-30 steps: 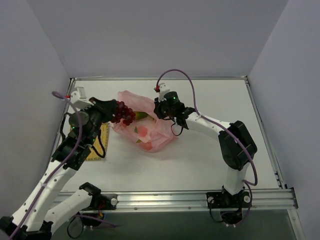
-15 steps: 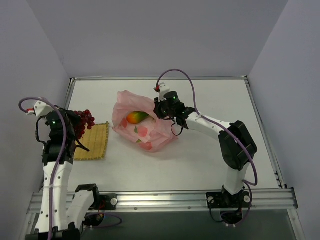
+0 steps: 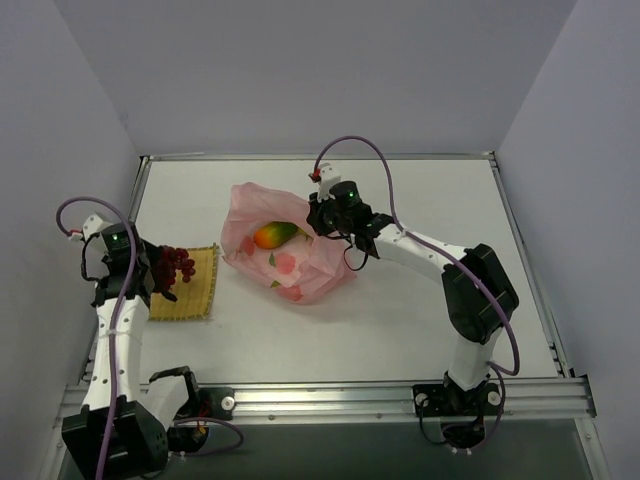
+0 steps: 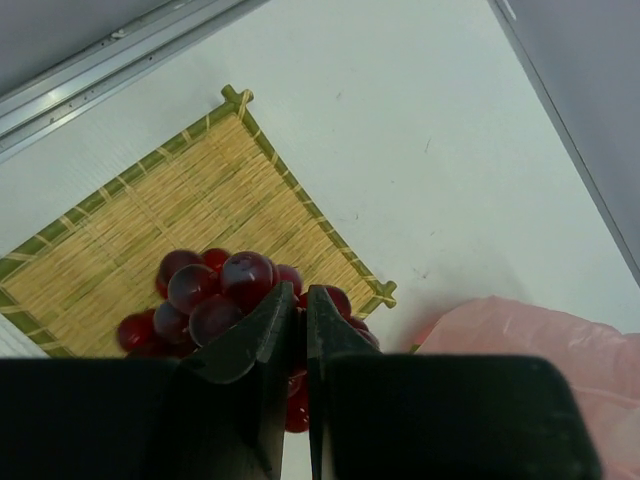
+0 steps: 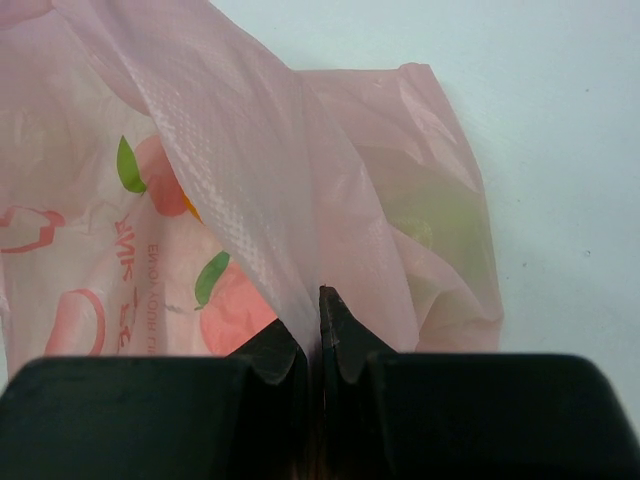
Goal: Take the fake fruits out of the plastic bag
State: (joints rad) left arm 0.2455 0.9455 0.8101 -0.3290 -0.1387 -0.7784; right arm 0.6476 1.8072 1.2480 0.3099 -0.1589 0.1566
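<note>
Overlooking everything from behind toward twelve o'clock; peering from the left wrist at the woven mat (image 4: 150, 240) at nine o'clock; hugging the plastic bag (image 5: 300, 150) from the right (shared by all).

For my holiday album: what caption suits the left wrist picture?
Left pincer holds red grapes over the woven mat.

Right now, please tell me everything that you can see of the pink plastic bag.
The plastic bag is thin, translucent pink film, wrinkled, printed with peaches, green leaves and red lettering. It lies slumped on the white table, its mouth open upward, showing an orange-and-green fruit inside; a green shape shows through the film. The right end effector is shut on a fold of the film at the bag's right edge, holding it up.
</note>
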